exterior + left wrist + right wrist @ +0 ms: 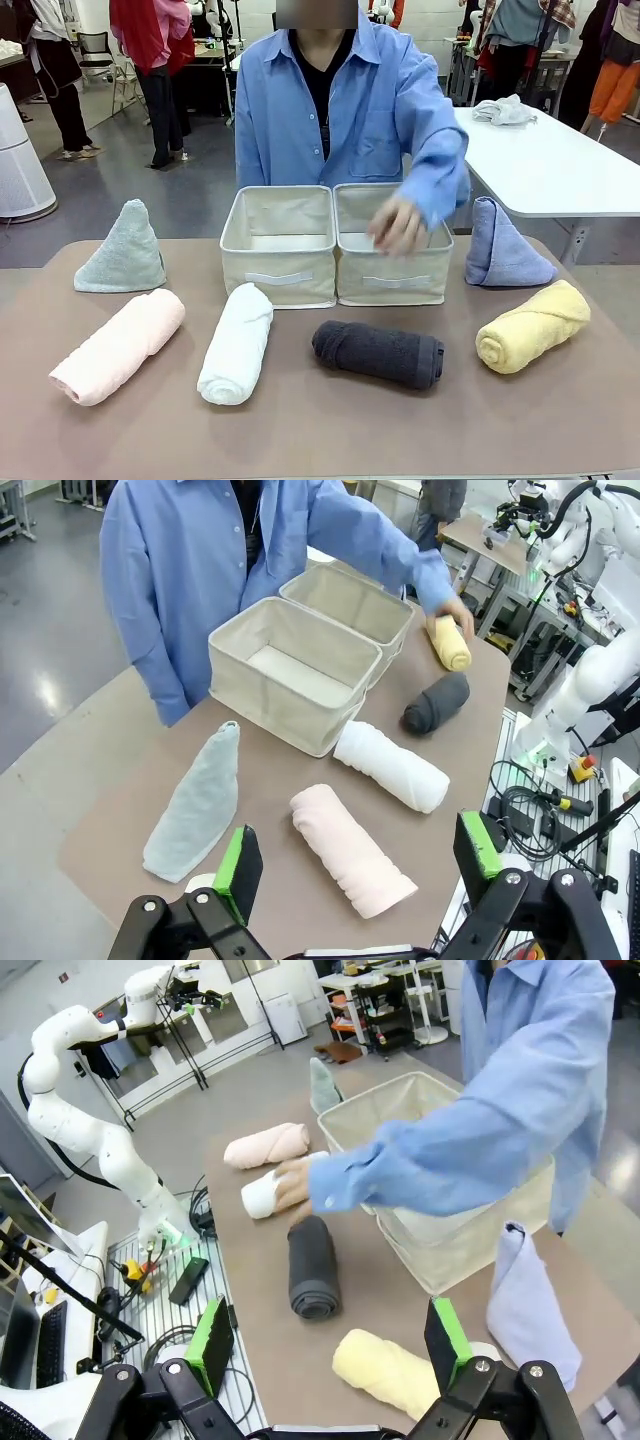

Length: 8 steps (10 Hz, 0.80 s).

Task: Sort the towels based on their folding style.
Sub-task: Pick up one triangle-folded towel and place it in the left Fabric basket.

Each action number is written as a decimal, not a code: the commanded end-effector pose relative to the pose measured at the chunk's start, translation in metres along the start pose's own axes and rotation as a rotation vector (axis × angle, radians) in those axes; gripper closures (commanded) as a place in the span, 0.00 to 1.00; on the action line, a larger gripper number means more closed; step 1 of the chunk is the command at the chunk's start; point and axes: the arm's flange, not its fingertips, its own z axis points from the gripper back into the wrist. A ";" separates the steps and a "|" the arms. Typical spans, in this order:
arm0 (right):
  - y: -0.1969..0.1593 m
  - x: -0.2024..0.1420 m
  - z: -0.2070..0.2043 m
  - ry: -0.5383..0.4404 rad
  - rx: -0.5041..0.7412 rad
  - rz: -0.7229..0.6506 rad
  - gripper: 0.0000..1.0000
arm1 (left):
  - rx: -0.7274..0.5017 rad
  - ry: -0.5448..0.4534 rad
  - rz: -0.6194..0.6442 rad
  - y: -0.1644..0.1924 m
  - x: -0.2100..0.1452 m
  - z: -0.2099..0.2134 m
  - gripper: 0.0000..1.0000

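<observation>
On the brown table lie a pink roll [118, 346], a white roll [237, 343], a dark grey roll [378, 353] and a yellow roll [533, 326]. A mint cone [122, 250] stands far left and a periwinkle cone [500, 245] far right. My left gripper [358, 858] hangs open above the pink roll [350, 848], beside the mint cone [197, 802]. Over the yellow roll [385, 1370] and the grey roll [314, 1267], my right gripper [328, 1332] is open, with the periwinkle cone [530, 1310] to its side.
Two beige fabric boxes [278, 275] [395, 285] stand side by side at the table's far middle. The person's hand [397, 225] hovers blurred over the right box. A rag [503, 110] lies on the white table [560, 170] behind.
</observation>
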 end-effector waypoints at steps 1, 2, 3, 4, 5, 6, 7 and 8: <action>0.000 0.000 0.003 0.008 0.008 -0.002 0.00 | -0.006 0.002 0.007 0.000 0.003 0.003 0.00; 0.000 0.000 0.003 0.008 0.008 -0.002 0.00 | -0.006 0.002 0.007 0.000 0.003 0.003 0.00; 0.000 0.000 0.003 0.008 0.008 -0.002 0.00 | -0.006 0.002 0.007 0.000 0.003 0.003 0.00; 0.000 0.000 0.003 0.008 0.008 -0.002 0.00 | -0.006 0.002 0.007 0.000 0.003 0.003 0.00; 0.000 0.000 0.003 0.008 0.008 -0.002 0.00 | -0.006 0.002 0.007 0.000 0.003 0.003 0.00; 0.000 0.000 0.003 0.008 0.008 -0.002 0.00 | -0.006 0.002 0.007 0.000 0.003 0.003 0.00; 0.000 0.000 0.003 0.008 0.008 -0.002 0.00 | -0.006 0.002 0.007 0.000 0.003 0.003 0.00; 0.000 0.000 0.003 0.008 0.008 -0.002 0.00 | -0.006 0.002 0.007 0.000 0.003 0.003 0.00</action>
